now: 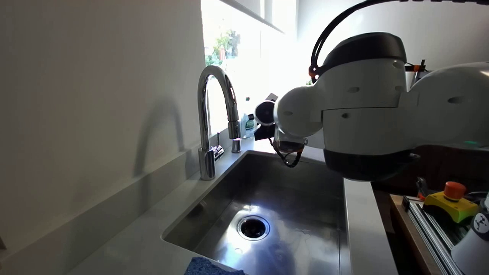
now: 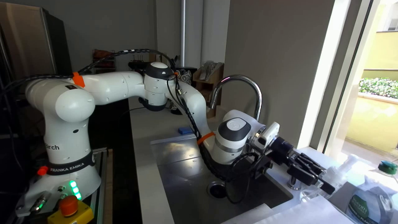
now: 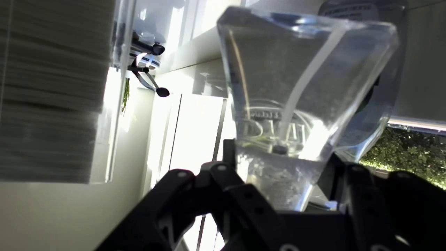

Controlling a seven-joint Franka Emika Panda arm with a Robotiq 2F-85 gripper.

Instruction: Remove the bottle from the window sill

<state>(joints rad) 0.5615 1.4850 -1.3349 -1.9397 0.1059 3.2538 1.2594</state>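
Note:
The bottle (image 3: 296,87) is a clear, nearly empty pump bottle with raised lettering. In the wrist view, which looks upside down, it fills the space between my fingers. My gripper (image 3: 282,164) has a black finger against each side of its narrower upper part. In an exterior view the gripper (image 2: 325,179) is at the bottle (image 2: 335,174), whose pump head points up and right; it looks tilted. I cannot tell how far its base is above the surface below. The pale window sill (image 2: 312,152) runs along the foot of the window.
A dish soap bottle with a green cap (image 2: 363,203) stands just beyond. White folded sheets (image 2: 307,214) lie beside the gripper; a clear box of stacked sheets (image 3: 52,87) is close. The tall faucet (image 1: 206,126), soap dispenser (image 2: 293,183) and steel sink (image 1: 305,236) are near the arm.

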